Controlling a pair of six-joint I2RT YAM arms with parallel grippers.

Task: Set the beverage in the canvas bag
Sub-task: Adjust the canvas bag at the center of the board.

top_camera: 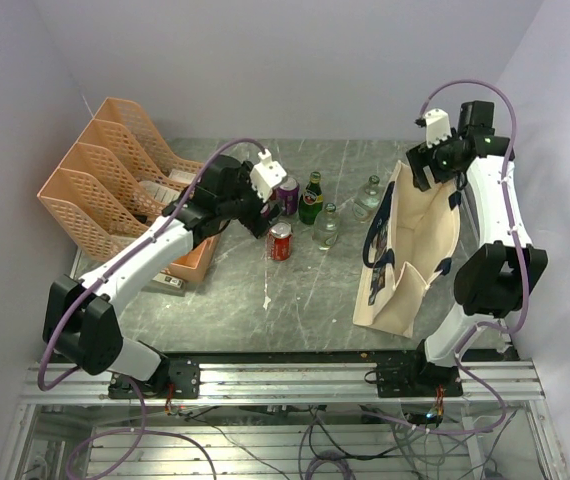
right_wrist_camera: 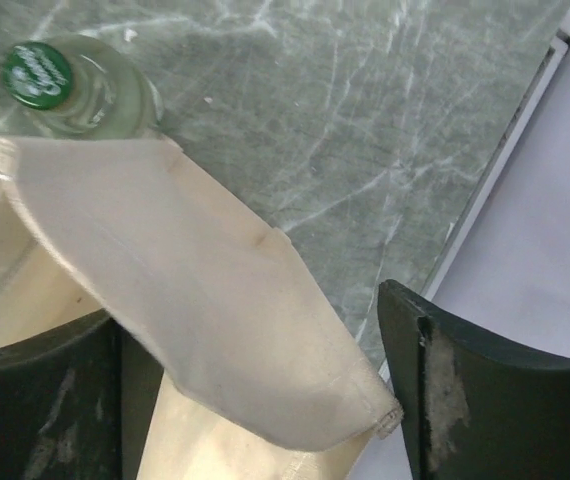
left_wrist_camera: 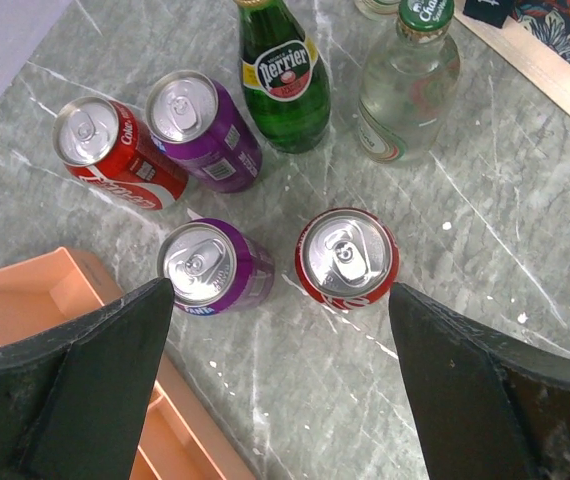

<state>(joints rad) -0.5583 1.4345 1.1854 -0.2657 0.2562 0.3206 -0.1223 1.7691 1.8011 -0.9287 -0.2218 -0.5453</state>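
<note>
The cream canvas bag with navy handles stands open at the right of the table. My right gripper is at its far top rim. In the right wrist view the jaws are open and the bag's cloth rim lies between them. My left gripper hovers open and empty above the drinks. In the left wrist view an upright red cola can and a purple Fanta can sit just beyond the fingertips. The red can also shows in the top view.
Behind stand another purple can, a second red can, a green Perrier bottle and a clear bottle. A second clear bottle stands by the bag. Orange file trays fill the left; a low orange tray is under my left finger.
</note>
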